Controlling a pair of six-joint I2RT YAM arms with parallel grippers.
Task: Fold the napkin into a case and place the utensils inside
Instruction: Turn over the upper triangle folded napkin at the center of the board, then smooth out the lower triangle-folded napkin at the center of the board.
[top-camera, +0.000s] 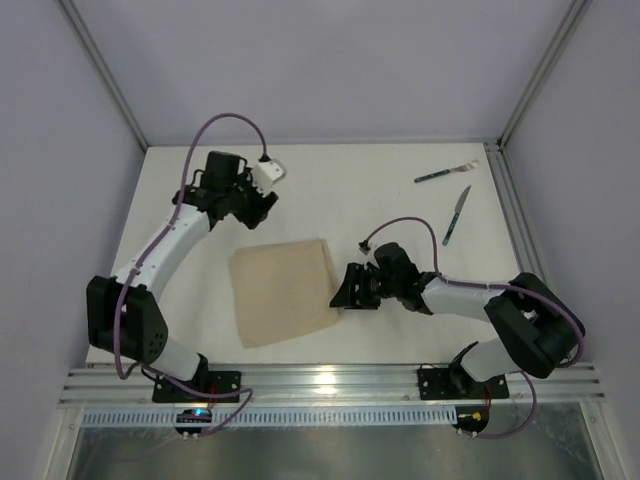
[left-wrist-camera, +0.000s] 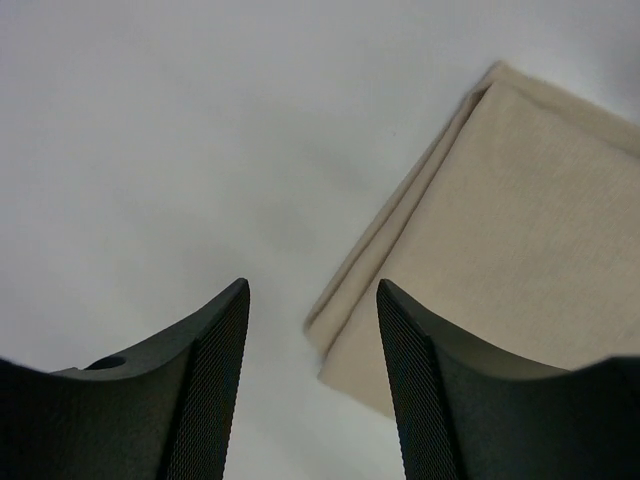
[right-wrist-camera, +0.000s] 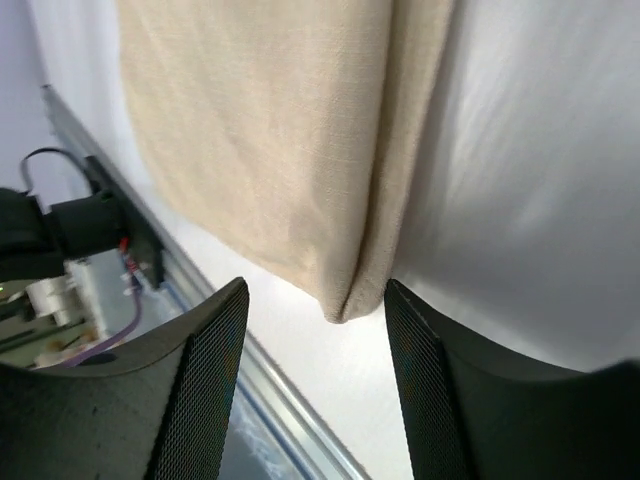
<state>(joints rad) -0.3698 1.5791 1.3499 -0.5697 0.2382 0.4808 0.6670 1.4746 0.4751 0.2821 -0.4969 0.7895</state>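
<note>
Soft beige-tan cloth napkin (top-camera: 283, 290) lies folded flat in the middle; you have more folds to do.
Your left gripper (top-camera: 264, 204) is open at ten o'clock. Your right gripper (top-camera: 344, 290) is open by the cloth's four o'clock corner. The green-handled silver fork (top-camera: 445, 173) and knife (top-camera: 457, 215) wait at one o'clock.

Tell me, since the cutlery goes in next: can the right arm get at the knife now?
Probably yes. The right gripper is open and holds nothing, by the napkin, and the knife lies on its own side with nothing in between.
</note>
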